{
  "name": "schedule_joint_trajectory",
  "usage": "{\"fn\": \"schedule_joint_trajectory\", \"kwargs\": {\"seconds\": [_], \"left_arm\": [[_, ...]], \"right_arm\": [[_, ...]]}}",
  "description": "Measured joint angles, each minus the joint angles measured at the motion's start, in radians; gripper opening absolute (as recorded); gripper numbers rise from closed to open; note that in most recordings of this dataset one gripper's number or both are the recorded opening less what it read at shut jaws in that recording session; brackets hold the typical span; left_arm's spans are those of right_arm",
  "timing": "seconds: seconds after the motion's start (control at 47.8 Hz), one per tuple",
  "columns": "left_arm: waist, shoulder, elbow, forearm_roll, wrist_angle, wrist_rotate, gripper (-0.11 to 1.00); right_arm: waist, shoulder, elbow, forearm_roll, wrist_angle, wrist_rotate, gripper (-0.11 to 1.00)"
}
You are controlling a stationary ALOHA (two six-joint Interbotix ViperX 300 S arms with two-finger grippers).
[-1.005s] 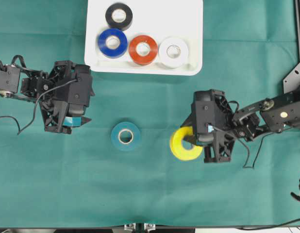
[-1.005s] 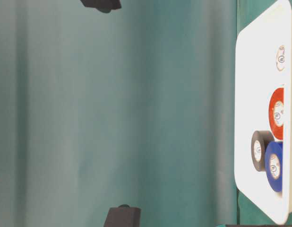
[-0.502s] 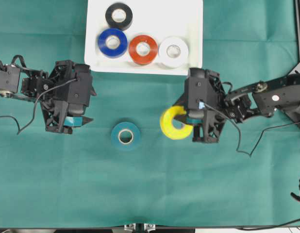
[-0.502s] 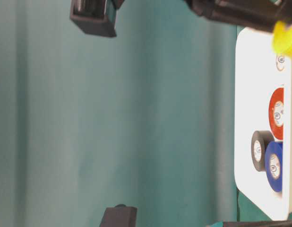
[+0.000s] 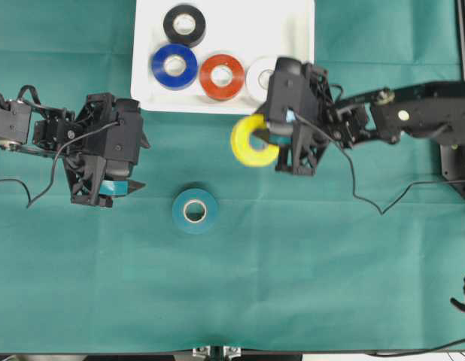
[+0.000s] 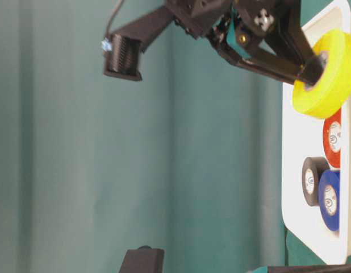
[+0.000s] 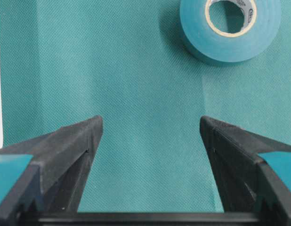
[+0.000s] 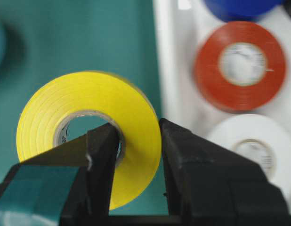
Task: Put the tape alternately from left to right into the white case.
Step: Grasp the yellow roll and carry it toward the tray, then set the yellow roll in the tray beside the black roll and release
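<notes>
The right hand [image 5: 272, 143] is clamped on the yellow roll [image 5: 251, 141], at six o'clock of the white case [image 5: 293, 30]. The left hand [image 5: 116, 189] stands wide apart, the teal roll [image 5: 194, 210] at its three o'clock.

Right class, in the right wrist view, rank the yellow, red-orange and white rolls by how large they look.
1. Yellow roll, though it is nearest the camera, gripped by the right gripper.
2. Red-orange roll and white roll: alike, with the white partly hidden.

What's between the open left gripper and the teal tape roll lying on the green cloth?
Nothing visible. In the left wrist view only bare green cloth lies between the left gripper and the teal tape roll, which lies flat ahead, off to one side.
</notes>
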Motion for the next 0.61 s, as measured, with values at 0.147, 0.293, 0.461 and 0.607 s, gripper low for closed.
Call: {"fn": "schedule_joint_trajectory", "kwargs": {"seconds": [0.147,0.293,0.461,0.607], "left_arm": [[0.0,0.0,0.0,0.002,0.0,0.0,0.85],[0.0,0.0,0.002,0.0,0.0,0.0,0.85],[0.0,0.002,0.002,0.0,-0.003,0.0,0.85],[0.0,0.0,0.0,0.0,-0.008,0.0,0.85]], "right_arm": [[-0.077,0.014,-0.003,-0.051,-0.002,0.0,0.27],[-0.14,0.023,-0.009,-0.081,-0.02,0.0,0.27],[-0.212,0.04,-0.018,-0.089,-0.063,-0.003,0.27],[-0.249,0.061,-0.037,-0.089,-0.1,-0.008,0.27]]}}
